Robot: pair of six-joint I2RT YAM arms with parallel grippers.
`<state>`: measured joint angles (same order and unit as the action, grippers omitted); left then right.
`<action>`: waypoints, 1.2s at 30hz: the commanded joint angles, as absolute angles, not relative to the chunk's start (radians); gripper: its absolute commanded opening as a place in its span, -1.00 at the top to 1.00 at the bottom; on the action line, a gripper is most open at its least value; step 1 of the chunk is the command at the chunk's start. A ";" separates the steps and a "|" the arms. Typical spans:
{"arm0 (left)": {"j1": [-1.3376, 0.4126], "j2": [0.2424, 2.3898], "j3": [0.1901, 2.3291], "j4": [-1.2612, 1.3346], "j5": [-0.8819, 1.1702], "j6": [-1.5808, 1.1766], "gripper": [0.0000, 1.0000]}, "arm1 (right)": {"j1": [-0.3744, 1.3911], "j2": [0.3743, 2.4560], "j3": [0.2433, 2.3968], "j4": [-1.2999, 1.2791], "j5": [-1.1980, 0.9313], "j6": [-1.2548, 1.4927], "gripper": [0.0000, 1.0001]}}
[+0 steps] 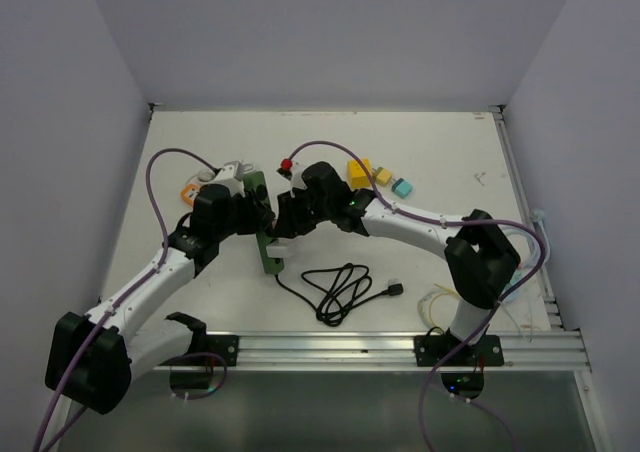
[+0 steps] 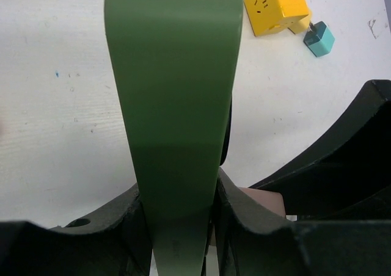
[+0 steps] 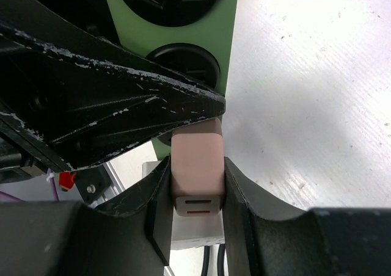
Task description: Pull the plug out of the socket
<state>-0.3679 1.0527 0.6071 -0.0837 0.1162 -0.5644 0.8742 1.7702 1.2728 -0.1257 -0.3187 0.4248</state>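
A green power strip (image 1: 264, 234) is held up above the table. My left gripper (image 1: 252, 212) is shut on it, its fingers clamping both long sides in the left wrist view (image 2: 177, 227). A pink plug block (image 3: 195, 163) with two slots on its near face sits at the strip (image 3: 183, 25). My right gripper (image 3: 195, 187) is shut on it, pads pressed against both sides. The plug's far end is under the left finger, so its seat in the socket is hidden. The plug also shows in the left wrist view (image 2: 264, 199).
A yellow cube (image 1: 360, 170), a small yellow block (image 1: 383, 176) and a teal block (image 1: 402, 187) lie behind the right arm. An orange piece (image 1: 188, 192) lies near the strip. A coiled black cable (image 1: 345, 290) lies in front.
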 commanded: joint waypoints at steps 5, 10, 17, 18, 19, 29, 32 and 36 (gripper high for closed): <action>-0.368 1.015 0.612 -0.066 -0.021 -0.509 1.00 | 0.874 1.666 1.272 -0.094 -0.358 0.403 1.00; -0.368 0.993 0.629 -0.116 -0.106 -0.466 1.00 | 0.839 1.635 1.216 -0.094 -0.361 0.410 1.00; -0.368 1.025 0.658 -0.173 -0.167 -0.456 1.00 | 0.847 1.644 1.337 -0.198 -0.322 0.393 1.00; -0.368 1.037 0.664 -0.169 -0.160 -0.460 1.00 | 0.857 1.651 1.370 -0.207 -0.316 0.393 1.00; -0.370 1.043 0.667 -0.164 -0.158 -0.471 1.00 | 0.864 1.655 1.385 -0.215 -0.307 0.396 1.00; -0.416 1.098 0.761 -0.215 -0.256 -0.499 1.00 | 0.916 1.692 1.453 -0.307 -0.215 0.385 1.00; -0.410 1.091 0.756 -0.213 -0.261 -0.495 1.00 | 0.864 1.649 1.398 -0.275 -0.262 0.402 1.00; -0.388 1.077 0.732 -0.207 -0.252 -0.482 1.00 | 0.724 1.591 1.295 -0.204 -0.386 0.433 1.00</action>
<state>-0.4389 1.0786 0.7353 -0.1551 -0.0448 -0.5423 0.8303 1.7226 1.3331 -0.2199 -0.2974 0.4084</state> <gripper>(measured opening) 0.402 0.349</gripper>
